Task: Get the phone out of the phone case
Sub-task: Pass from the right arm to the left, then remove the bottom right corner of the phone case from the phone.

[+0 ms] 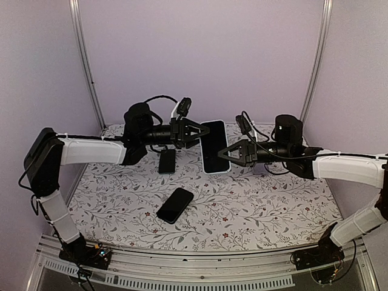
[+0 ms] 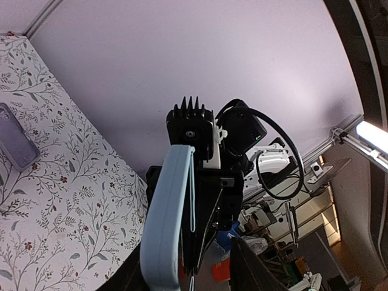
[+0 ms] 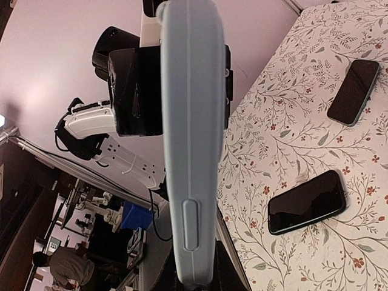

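The phone, black screen facing up, sits in a light-blue phone case held in the air between both arms. My right gripper is shut on the case's right edge. In the right wrist view the case runs edge-on out from the right gripper. My left gripper straddles the left edge. In the left wrist view the case lies against one finger of the left gripper, and a gap shows on the other side.
A black phone lies on the flowered table near the front. Another phone lies under the left arm. Purple walls and metal posts close the back and sides.
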